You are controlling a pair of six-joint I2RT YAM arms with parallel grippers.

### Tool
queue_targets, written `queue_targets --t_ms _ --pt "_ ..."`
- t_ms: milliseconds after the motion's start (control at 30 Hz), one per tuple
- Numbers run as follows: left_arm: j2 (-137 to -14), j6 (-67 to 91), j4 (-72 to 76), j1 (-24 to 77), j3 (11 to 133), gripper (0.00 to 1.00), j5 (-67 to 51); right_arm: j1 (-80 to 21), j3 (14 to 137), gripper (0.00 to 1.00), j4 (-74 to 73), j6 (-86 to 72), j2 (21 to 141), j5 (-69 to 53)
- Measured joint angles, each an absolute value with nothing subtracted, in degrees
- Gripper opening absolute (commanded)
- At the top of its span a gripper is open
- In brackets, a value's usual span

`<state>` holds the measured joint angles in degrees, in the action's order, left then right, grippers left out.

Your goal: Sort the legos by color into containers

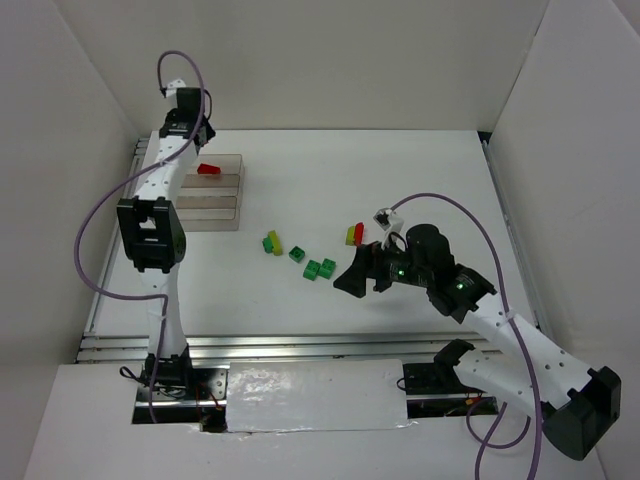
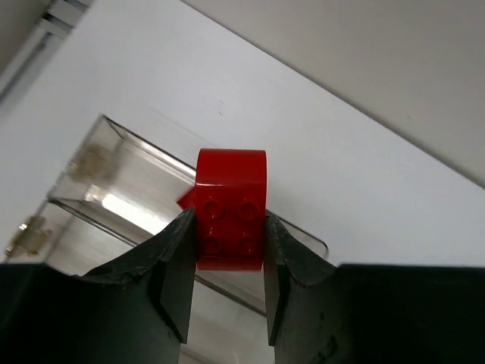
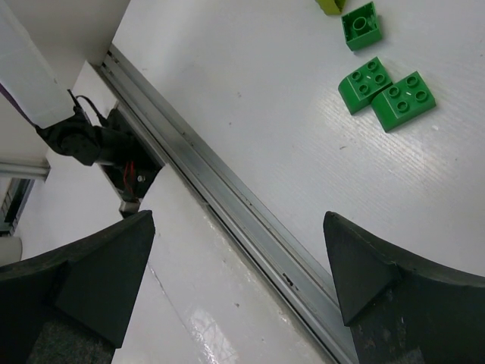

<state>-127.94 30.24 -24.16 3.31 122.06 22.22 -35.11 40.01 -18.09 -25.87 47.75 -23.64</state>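
We record the worktop [image 1: 420,170] as plain white. The brick [image 2: 231,197] in the left tool [image 2: 229,235] is red. Both the left tool and the right tool [image 3: 239,220] are black. The tray [image 1: 218,207] is clear. Three loose bricks [image 3: 386,87] are green, and one joined pair [image 1: 355,234] is red and yellow. The cables [image 1: 183,53] are purple.

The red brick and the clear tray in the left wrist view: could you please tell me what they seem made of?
The red brick: apparently hard moulded plastic, smooth and slightly glossy, with crisp round studs. The tray: probably clear rigid plastic; see-through walls with bright glints.
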Motion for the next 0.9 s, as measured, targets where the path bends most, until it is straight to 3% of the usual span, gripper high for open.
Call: queue_targets --t_ms 267,333,400,433,467,500,533,767,900 --pt "-132.07 30.11 -25.15 0.86 121.49 0.3 23.09 -35.11 40.01 1.0 -18.0 -25.52 50.7 -24.51" --pt "-132.29 30.09 -25.93 1.39 120.57 0.41 22.76 -35.11 40.03 1.0 -18.0 -25.41 51.2 -24.71" --pt "-132.46 30.04 -26.24 1.87 120.55 0.54 22.41 -35.11 40.03 1.0 -18.0 -25.39 51.68 -24.88" --pt "-132.46 30.06 -26.13 2.02 120.57 0.71 22.26 -35.11 40.03 1.0 -18.0 -25.39 51.86 -24.93" --pt "-132.46 29.74 -26.04 2.04 120.57 0.77 22.24 -35.11 40.03 1.0 -18.0 -25.41 51.9 -25.02" --pt "-132.46 29.91 -25.8 2.04 120.57 0.93 22.24 -35.11 40.03 1.0 -18.0 -25.39 51.9 -25.1" --pt "-132.46 29.89 -25.65 2.0 120.57 1.0 22.33 -35.11 40.03 1.0 -17.98 -25.39 51.88 -25.23" --pt "-132.46 30.61 -25.61 1.78 120.55 1.0 22.52 -35.11 40.03 1.0 -18.0 -25.32 51.92 -24.62" --pt "-131.09 33.08 -27.94 1.98 119.61 1.0 22.63 -35.11 40.58 1.0 -18.5 -28.36 53.58 -17.41"
